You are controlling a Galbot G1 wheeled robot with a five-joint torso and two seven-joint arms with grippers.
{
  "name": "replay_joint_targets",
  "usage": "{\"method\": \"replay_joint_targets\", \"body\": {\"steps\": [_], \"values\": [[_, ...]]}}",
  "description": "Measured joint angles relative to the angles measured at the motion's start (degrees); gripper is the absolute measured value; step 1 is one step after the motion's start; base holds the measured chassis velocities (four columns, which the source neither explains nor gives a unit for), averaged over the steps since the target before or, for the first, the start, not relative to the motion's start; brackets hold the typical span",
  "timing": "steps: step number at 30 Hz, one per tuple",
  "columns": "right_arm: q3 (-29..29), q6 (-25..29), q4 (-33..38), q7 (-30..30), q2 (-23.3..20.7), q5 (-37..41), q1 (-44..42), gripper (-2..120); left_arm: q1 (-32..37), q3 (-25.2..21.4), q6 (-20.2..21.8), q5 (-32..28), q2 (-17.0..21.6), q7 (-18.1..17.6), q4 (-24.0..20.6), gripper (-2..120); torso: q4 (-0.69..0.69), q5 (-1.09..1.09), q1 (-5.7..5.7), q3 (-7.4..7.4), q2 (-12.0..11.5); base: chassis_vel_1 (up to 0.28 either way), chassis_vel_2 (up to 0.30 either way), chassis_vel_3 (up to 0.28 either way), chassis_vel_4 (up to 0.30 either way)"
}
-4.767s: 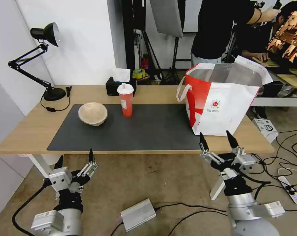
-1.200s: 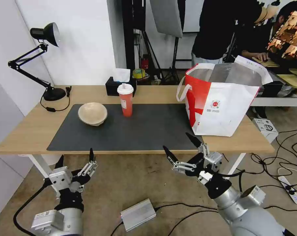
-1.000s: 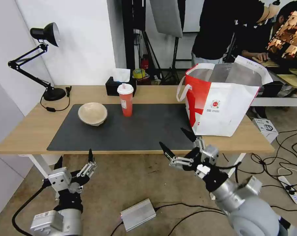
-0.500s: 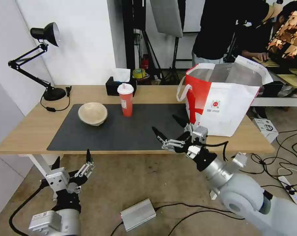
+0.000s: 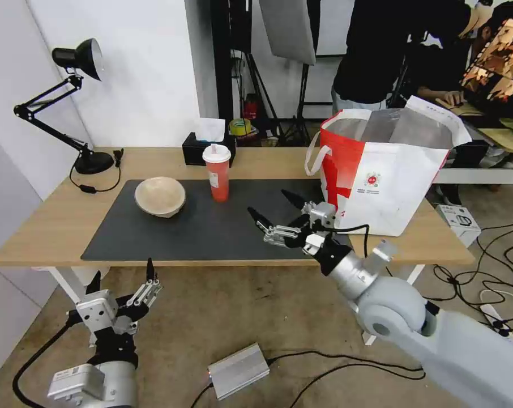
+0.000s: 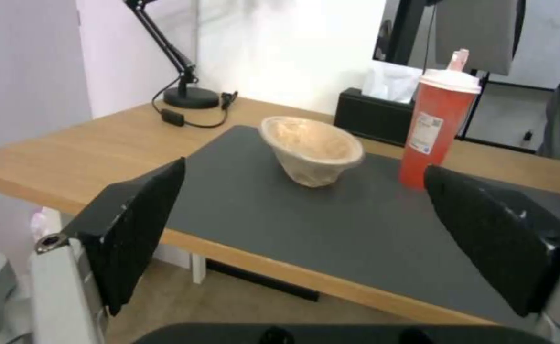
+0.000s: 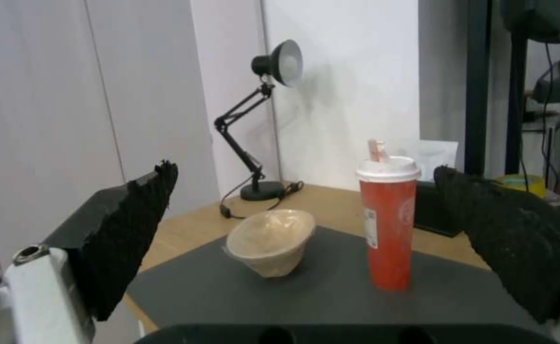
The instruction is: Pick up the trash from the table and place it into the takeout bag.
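Right gripper (image 5: 279, 215) over counter (image 5: 52, 226) front edge, fingers wide, facing cup (image 5: 217, 173) (light, tippy, slick): grip mid-body. Left gripper (image 5: 120, 283) parked below, fingers wide.

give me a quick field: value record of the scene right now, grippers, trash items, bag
right gripper: open, empty, over the grey mat, pointed toward the cup
left gripper: open, empty, low in front of the table edge
red lidded cup: upright on the mat, straw in lid
beige paper bowl: tilted on the mat, on the cup's left, apart from it
takeout bag: upright at the table's right end, top open
tissue box: behind the cup
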Motion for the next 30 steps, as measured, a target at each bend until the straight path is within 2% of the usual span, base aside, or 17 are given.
{"method": "replay_joint_targets", "body": {"steps": [21, 30], "values": [[-8.4, -1.9, -7.8, 2.5, 6.1, -1.3, 10.7, 100, 0.0, -0.3, 0.0, 1.2, -1.4, -0.4, 0.0, 100, 0.00, 0.00, 0.00, 0.00, 0.0, 0.000, 0.000, 0.000, 0.000], [-10.3, -2.6, -9.7, 3.3, 8.7, -2.0, 12.2, 100, -0.1, -0.1, 0.0, 1.2, -1.5, -0.4, 0.0, 100, 0.00, 0.00, 0.00, -0.01, 0.0, 0.000, 0.000, 0.000, 0.000]]}}
